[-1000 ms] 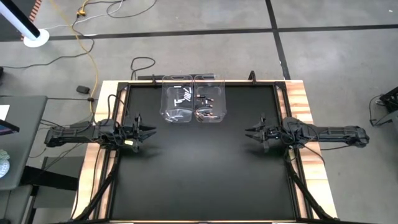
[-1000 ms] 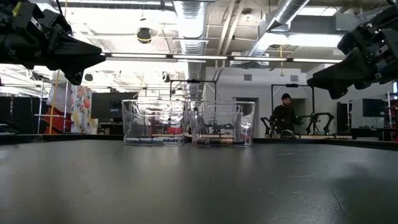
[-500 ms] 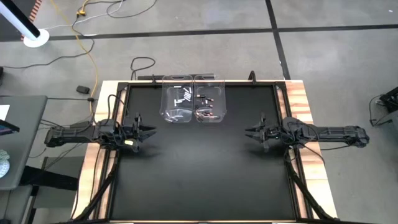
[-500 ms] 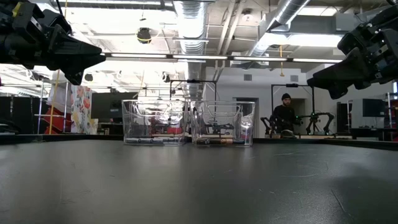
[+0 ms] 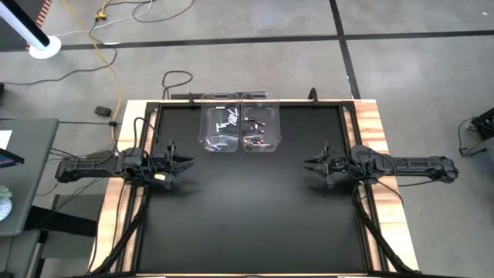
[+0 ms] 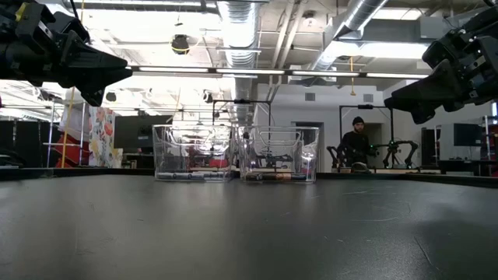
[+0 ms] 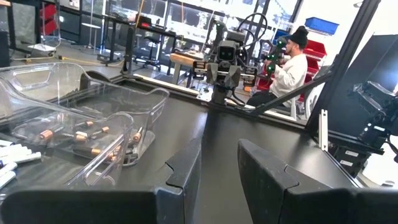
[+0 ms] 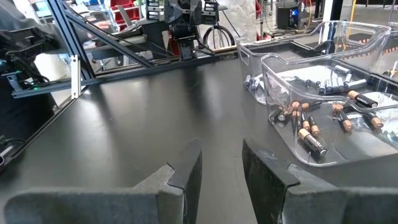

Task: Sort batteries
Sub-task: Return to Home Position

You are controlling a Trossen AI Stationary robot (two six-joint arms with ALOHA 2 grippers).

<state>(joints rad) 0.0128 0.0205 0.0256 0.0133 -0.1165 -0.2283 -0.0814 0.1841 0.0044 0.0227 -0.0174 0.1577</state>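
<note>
Here, the black bench [image 5: 247, 224] carries 2 clear bins side by side at its far middle: the left bin [image 5: 219, 123] and the right bin [image 5: 260, 123], touching along their shared wall. All the batteries in view lie inside these 2 bins. The white batteries [image 5: 228, 121] are in the left bin and the dark batteries [image 5: 256, 133] with coppery ends are in the right bin. They overlap too much for an exact count.

There are 2 arms. The left arm [image 5: 100, 166] reaches in over the bench's left edge, and the right arm [image 5: 401, 164] reaches in over its right edge. Both are level with each other and well apart from the bins, and their tips point at each other across the bare middle. The left jaws are narrowly parted with nothing between them, and so are the right jaws.

The high view shows the sorting by colour but not the height of the arms. The low view shows both arms hanging clear above the bench, and 1 person [image 6: 356, 144] far off in the room behind. The wrist views show the slim gap in each pair of jaws and the coppery battery ends up close.
</note>
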